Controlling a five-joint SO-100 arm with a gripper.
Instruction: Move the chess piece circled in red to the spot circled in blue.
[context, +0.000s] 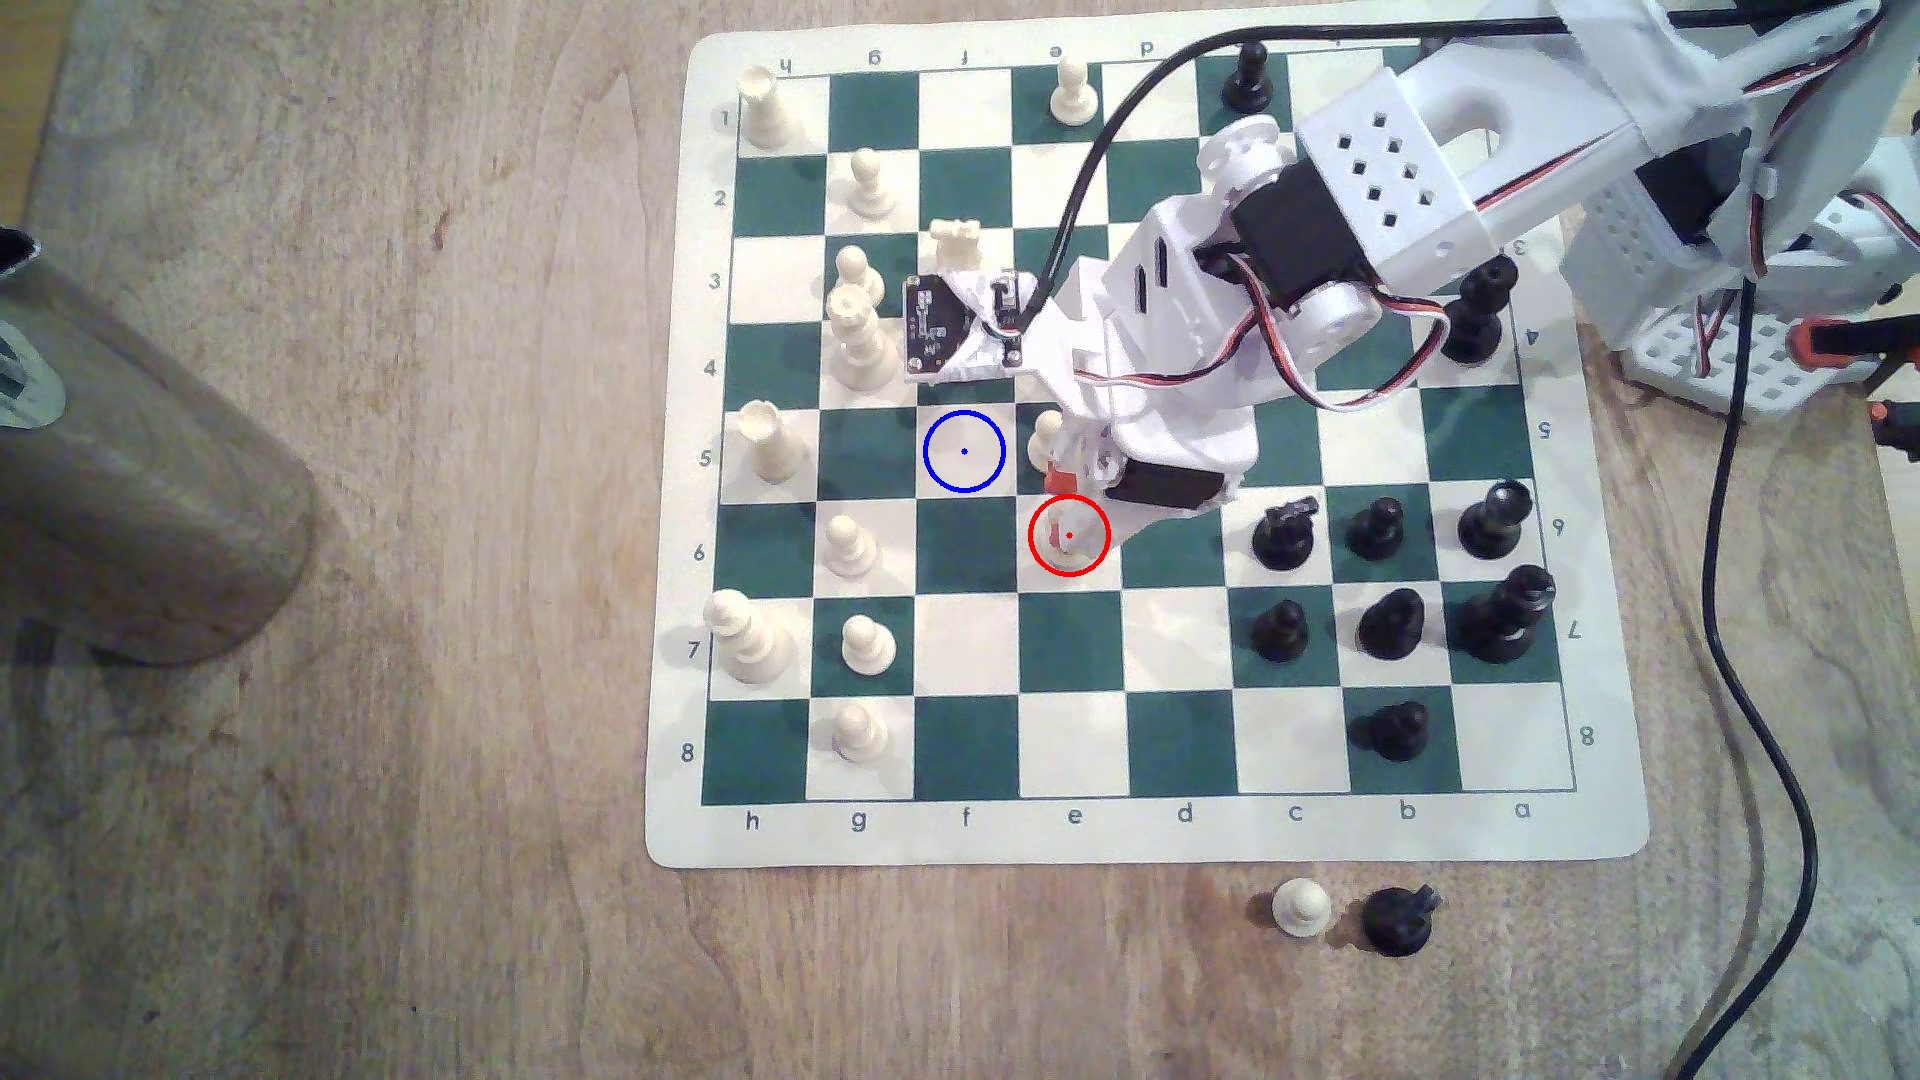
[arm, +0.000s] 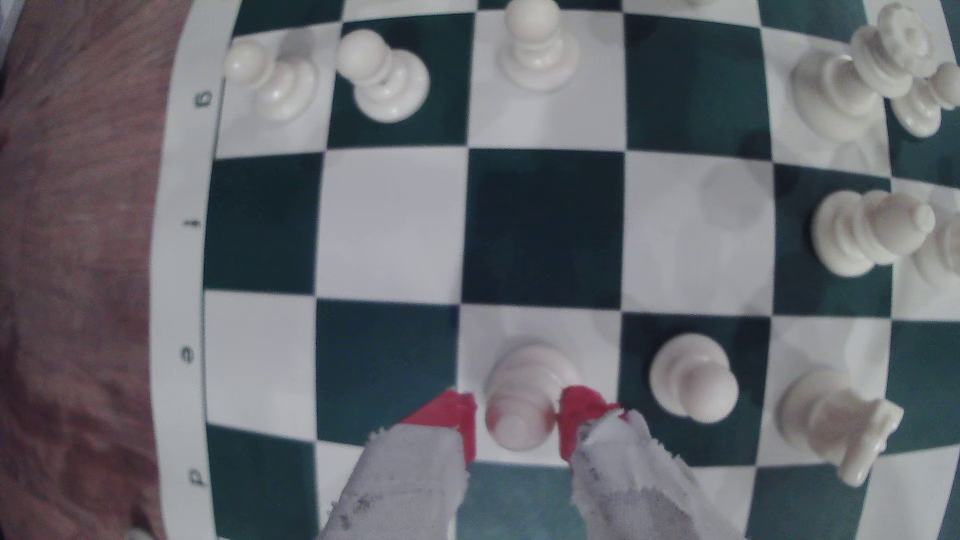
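Observation:
The chess piece circled in red, a small cream pawn (context: 1076, 542), stands on a cream square of the green-and-cream board (context: 1174, 831). My gripper (context: 1060, 509) reaches down from the exterior view's right. In the wrist view its red fingertips (arm: 457, 415) are on both sides of the pawn's round head (arm: 519, 426), and the gripper (arm: 517, 420) is closing on it. The pawn's base still rests on the square. The spot circled in blue (context: 964, 451) is an unoccupied cream square diagonally up and to the left of the pawn in the exterior view; in the wrist view that square (arm: 696, 233) is bare.
Another cream pawn (context: 1044, 436) stands right beside my fingers, next to the blue spot. Cream pieces (context: 857, 332) line the board's left files and black pieces (context: 1387, 623) the right. A grey cylinder (context: 135, 467) lies at far left. Two captured pieces (context: 1351, 914) sit off the board.

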